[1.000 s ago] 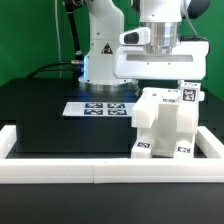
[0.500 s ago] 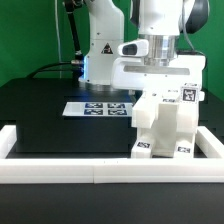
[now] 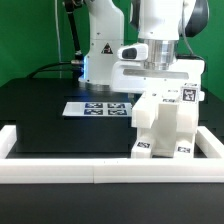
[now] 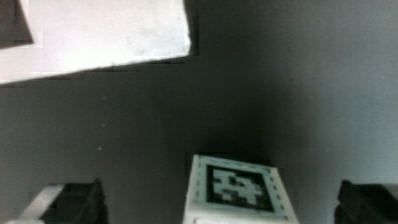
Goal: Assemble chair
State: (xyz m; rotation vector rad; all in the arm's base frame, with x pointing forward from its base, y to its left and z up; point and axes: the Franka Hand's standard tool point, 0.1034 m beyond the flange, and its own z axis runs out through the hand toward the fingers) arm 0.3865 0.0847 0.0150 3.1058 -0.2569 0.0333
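The partly built white chair (image 3: 165, 125) stands at the exterior view's right, just behind the front rail, with tags on its top and front faces. My gripper (image 3: 160, 88) is low behind the chair, and the fingertips are hidden from the exterior view. In the wrist view the gripper (image 4: 222, 205) is open. Its dark fingertips (image 4: 71, 202) stand wide apart on either side of a tagged white chair piece (image 4: 240, 188) and do not touch it.
A long low white border rail (image 3: 100, 172) runs along the table's front and sides. The marker board (image 3: 100, 107) lies on the black table behind the chair. The robot base (image 3: 100, 50) stands at the back. A plain white shape (image 4: 98, 40) shows in the wrist view.
The gripper has come down a little behind the chair and shifted slightly. The chair has not moved.
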